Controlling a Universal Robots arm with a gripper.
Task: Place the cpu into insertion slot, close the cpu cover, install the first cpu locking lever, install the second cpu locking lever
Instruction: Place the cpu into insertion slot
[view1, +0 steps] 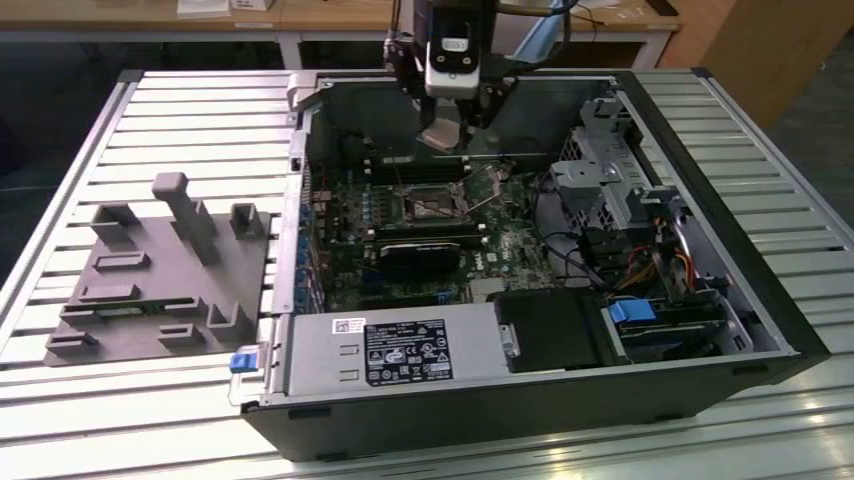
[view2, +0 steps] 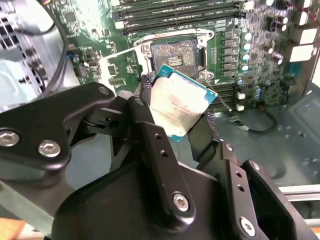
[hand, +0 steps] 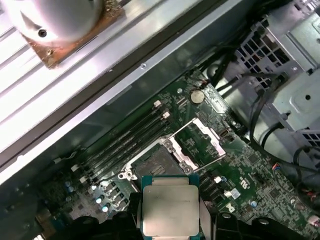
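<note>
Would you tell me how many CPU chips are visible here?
1: the cpu, clamped in the jaws of the gripper near the empty insertion slot; others could be hidden in the computer case.

A slatted metal table (view1: 200, 120) lies brightly lit; a wooden desk (view1: 334, 18) stands behind.
</note>
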